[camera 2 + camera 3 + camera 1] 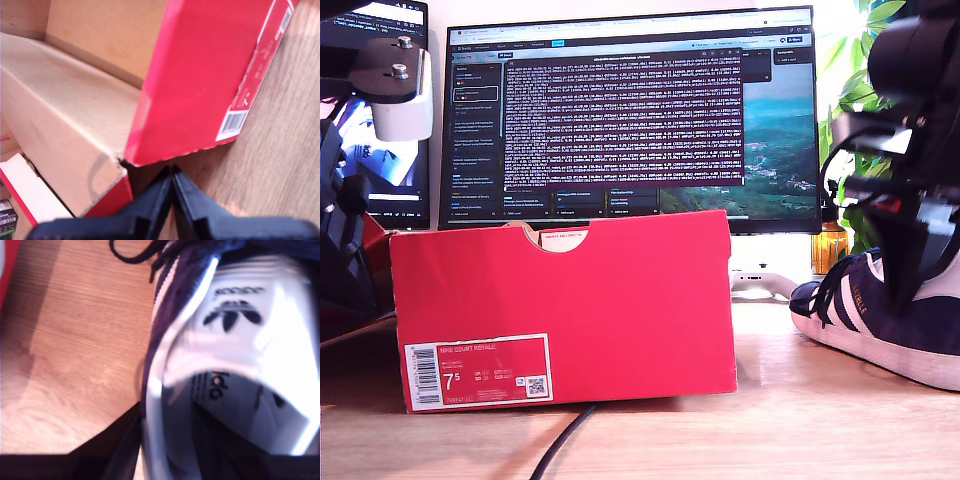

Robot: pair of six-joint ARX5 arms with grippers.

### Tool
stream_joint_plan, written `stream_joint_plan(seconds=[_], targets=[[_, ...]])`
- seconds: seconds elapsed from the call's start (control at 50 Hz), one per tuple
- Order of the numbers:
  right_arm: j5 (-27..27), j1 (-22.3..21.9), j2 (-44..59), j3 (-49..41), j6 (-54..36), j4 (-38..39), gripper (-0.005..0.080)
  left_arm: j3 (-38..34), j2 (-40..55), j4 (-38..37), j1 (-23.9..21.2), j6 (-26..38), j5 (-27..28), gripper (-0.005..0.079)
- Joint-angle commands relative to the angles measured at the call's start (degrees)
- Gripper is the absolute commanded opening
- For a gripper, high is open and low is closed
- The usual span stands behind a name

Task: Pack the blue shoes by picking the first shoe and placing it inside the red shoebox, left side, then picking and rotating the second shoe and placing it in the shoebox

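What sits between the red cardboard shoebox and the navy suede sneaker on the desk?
In the exterior view, only bare wooden desk separates the red cardboard shoebox from the navy suede sneaker; a white game controller sits further back.

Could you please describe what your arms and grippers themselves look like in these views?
My first gripper has matte black, wedge-shaped fingers tapering to narrow tips. My second gripper looks equally dark but blurred. In the exterior view, both arms are black; one carries a pale grey block with a bolt, the other black cables.
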Motion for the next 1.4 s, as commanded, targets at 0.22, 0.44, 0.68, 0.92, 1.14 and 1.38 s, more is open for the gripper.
stream_joint_plan(seconds=[0.22,0.44,0.68,0.92,1.14,1.38], targets=[[-1.57,1.11,2.45,-1.44,2.19,2.64,-0.0013,0.48,0.85,0.90,-0.24,-0.24,-0.26,-0.0018],[-4.48,3.80,2.40,5.20,6.47,-2.32,-0.0013,0.48,0.85,0.87,-0.24,-0.22,-0.26,-0.0018],[-7.39,9.05,2.40,16.87,12.57,-6.19,-0.0013,0.48,0.85,0.85,-0.24,-0.26,-0.26,-0.0018],[-10.43,12.83,2.40,26.12,19.63,-9.18,-0.0013,0.48,0.85,0.92,-0.24,-0.26,-0.24,-0.0018],[-13.81,16.92,2.40,29.70,28.17,-2.89,-0.0013,0.48,0.85,0.96,-0.24,-0.26,-0.26,-0.0017],[-14.67,21.88,4.35,29.70,36.76,7.15,-0.0013,0.48,0.85,1.11,-0.24,-0.24,-0.26,-0.0017]])
